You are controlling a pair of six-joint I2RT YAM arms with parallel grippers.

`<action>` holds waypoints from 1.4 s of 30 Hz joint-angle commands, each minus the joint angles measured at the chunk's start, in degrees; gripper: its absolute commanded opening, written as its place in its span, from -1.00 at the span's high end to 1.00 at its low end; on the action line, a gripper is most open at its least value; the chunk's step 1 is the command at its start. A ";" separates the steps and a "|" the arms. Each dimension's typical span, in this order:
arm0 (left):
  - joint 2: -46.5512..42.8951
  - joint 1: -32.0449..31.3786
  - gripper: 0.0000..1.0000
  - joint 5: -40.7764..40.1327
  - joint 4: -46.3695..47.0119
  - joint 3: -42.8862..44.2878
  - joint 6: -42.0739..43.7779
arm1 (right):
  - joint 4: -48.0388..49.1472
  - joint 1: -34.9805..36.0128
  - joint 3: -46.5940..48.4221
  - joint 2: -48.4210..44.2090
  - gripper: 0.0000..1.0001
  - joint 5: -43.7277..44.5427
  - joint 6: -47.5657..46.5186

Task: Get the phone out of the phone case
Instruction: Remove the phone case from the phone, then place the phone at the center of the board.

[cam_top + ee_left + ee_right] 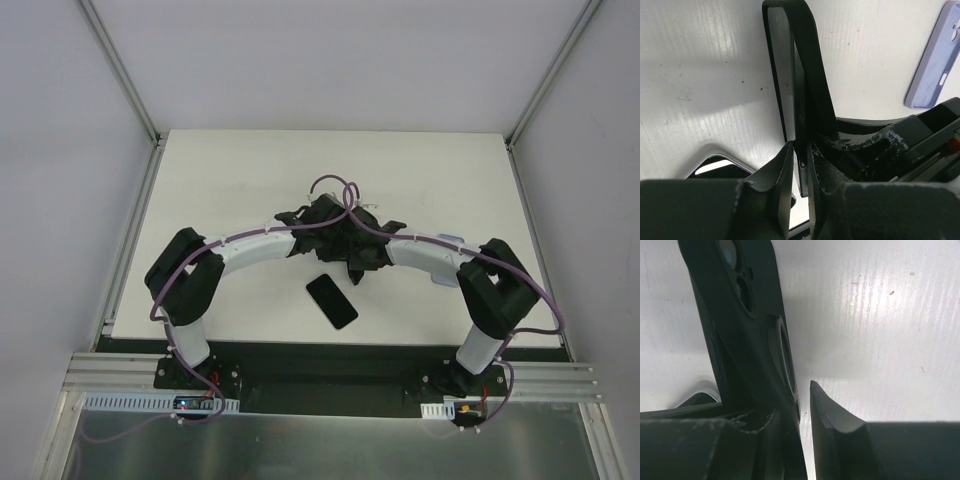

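A black phone case [807,75] stands on edge above the table, held between both grippers at the table's middle. My left gripper [801,150] is shut on its thin lower edge. In the right wrist view the case's back [745,330] shows a camera cutout and a ring. My right gripper [801,400] straddles it, open: the case rests against the left finger, with a gap to the right finger [832,425]. I cannot tell whether a phone sits inside. The two grippers meet in the top view, left [318,228] and right [362,245].
A black phone [332,300] lies flat on the white table [240,170] just in front of the grippers; its shiny edge shows in the left wrist view [715,167]. A lavender phone case [935,55] lies to the right, under my right forearm [446,281].
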 commanded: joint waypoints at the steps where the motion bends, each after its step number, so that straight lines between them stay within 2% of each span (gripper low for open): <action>1: -0.52 0.05 1.00 -3.28 -25.19 -6.14 8.00 | -5.85 -4.06 -4.63 9.81 0.73 15.33 2.51; 3: -0.78 0.40 1.00 -3.10 -24.66 -6.50 8.27 | -4.54 -5.03 -6.03 9.64 0.97 12.35 3.38; 11: -0.17 1.37 1.00 -3.36 -23.95 -9.31 9.14 | 4.76 -11.17 -15.08 1.30 0.97 1.64 5.50; 17: -1.31 2.34 1.00 -3.80 -23.69 -11.68 9.76 | 8.91 -14.26 -19.65 -3.64 0.97 -3.04 6.03; 27: -2.37 2.78 1.00 -3.10 -22.99 -10.72 10.29 | 7.52 -14.35 -17.82 -5.83 0.97 -2.43 3.83; 42: 3.96 4.80 1.00 -3.19 -22.90 2.19 11.34 | 0.22 -14.44 -12.10 -10.31 0.97 0.73 0.58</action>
